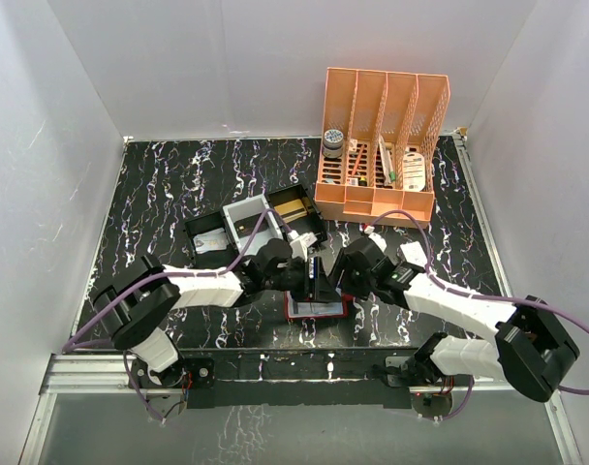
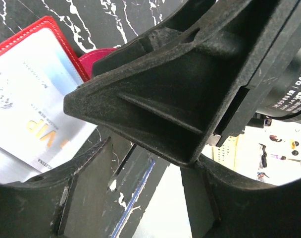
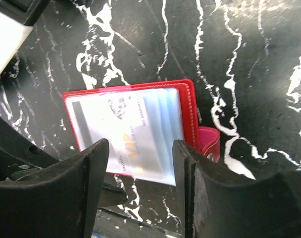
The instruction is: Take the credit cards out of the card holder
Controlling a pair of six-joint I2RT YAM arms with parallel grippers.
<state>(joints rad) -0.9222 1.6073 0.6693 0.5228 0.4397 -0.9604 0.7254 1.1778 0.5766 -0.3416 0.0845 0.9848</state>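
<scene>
Counter (image 1: 178, 174): black slab with white marble veining, and white walls on three sides.

Card holder (image 1: 317, 310): lies flat and open on the counter, near the middle of the near edge, directly under both sets of jaws. It is red and leather-like, with pale stitching along its rim (image 3: 190, 94). A rounded magenta tab (image 3: 210, 141) projects from one side.

Credit card (image 3: 135, 134): thin, glossy, pale grey-blue rectangle with gold "VIP" lettering. It sits in the holder's pocket, and one long edge extends past the red border. Only this one card can be told apart.

Right gripper (image 3: 140, 193): black, matt, grainy plastic. The jaws are spread and stand over the protruding edge of the card. The card shows through the gap and runs behind both fingers. Contact cannot be told.

Left gripper (image 2: 145, 203): same material, jaws spread. A thin blue-edged strip (image 2: 135, 193) crosses the gap. What it is cannot be told, nor whether the jaws touch it.

Far right corner: orange perforated plastic rack (image 1: 382, 145) with upright dividers and small items in its lower bins.

Towards the far edge from the grippers: black compartmented tray (image 1: 212, 237) holding a grey insert (image 1: 251, 218).
</scene>
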